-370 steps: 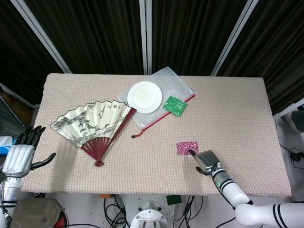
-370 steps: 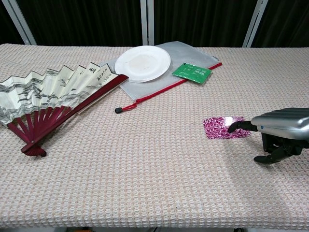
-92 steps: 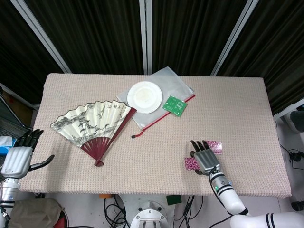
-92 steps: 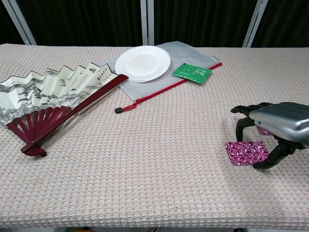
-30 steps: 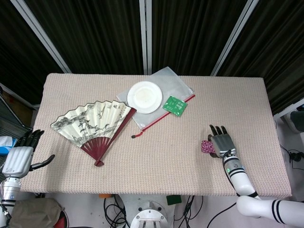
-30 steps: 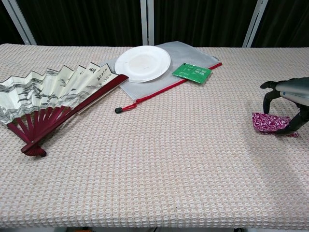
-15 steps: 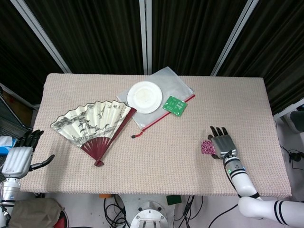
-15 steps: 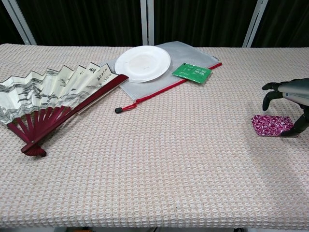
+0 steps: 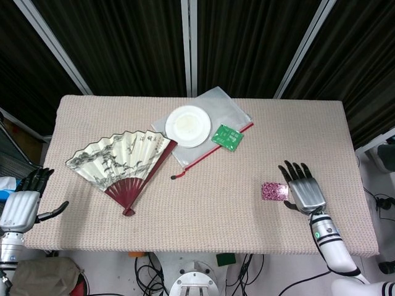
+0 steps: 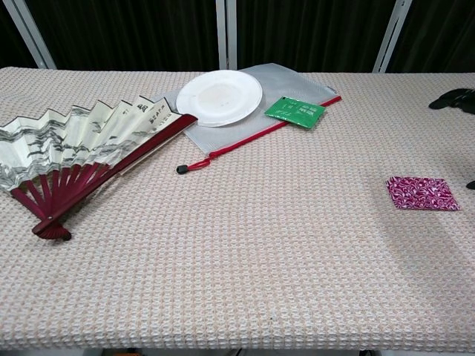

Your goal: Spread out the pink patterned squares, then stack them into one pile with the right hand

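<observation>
One pile of pink patterned squares lies flat on the bench, just to the left of the right hand as the head view shows it. The fingers of this hand are spread apart and hold nothing; they point toward the far edge of the bench. The thumb side is near the right edge of the pile, but I cannot tell if it touches. In the chest view the pile is alone on the cloth, and only dark fingertips of the right hand show at the right border of the picture, above and apart from the pile.

The left hand is off the bench, beyond its near left corner, with fingers spread and nothing in them.

The bench has a beige woven cover. On its left part lies an open paper fan with dark red ribs. Near the far middle a white plate rests on a grey mesh pouch with a red zipper edge, and a green packet lies partly on the pouch. All of these are well apart from the pile.

Behind the bench hang dark curtains with pale metal posts between them.
</observation>
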Robot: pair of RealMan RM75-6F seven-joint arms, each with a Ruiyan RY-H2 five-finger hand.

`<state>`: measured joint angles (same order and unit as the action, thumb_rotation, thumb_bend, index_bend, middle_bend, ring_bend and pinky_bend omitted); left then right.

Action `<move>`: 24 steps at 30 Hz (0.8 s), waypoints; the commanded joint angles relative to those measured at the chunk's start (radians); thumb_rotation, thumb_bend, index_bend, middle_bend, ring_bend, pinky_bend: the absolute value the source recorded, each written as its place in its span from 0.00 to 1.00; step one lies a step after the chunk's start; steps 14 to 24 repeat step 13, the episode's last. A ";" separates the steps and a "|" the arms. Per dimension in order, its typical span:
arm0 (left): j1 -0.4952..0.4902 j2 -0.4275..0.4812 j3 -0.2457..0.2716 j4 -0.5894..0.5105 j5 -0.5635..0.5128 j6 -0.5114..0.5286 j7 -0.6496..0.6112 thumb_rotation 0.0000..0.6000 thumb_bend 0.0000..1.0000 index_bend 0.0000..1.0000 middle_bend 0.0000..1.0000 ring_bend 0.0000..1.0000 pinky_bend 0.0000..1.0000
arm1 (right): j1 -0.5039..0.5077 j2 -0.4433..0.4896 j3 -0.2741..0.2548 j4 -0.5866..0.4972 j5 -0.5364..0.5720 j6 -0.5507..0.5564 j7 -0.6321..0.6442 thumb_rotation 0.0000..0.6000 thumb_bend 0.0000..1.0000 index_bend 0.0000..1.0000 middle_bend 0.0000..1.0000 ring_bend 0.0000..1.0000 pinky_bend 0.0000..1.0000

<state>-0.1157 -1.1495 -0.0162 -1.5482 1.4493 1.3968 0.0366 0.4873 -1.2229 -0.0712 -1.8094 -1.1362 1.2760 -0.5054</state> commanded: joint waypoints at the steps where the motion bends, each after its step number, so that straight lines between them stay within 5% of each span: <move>1: 0.003 -0.005 0.001 0.005 0.009 0.010 -0.004 0.09 0.09 0.06 0.06 0.04 0.16 | -0.199 0.020 -0.060 0.185 -0.228 0.268 0.201 1.00 0.38 0.00 0.00 0.00 0.00; 10: 0.017 -0.010 0.005 0.008 0.041 0.051 -0.004 0.08 0.09 0.06 0.06 0.04 0.16 | -0.330 0.039 -0.030 0.333 -0.249 0.364 0.398 1.00 0.39 0.00 0.00 0.00 0.00; 24: 0.023 -0.011 0.009 0.005 0.043 0.058 -0.003 0.08 0.09 0.06 0.06 0.04 0.16 | -0.338 0.047 -0.019 0.334 -0.256 0.355 0.404 1.00 0.42 0.00 0.00 0.00 0.00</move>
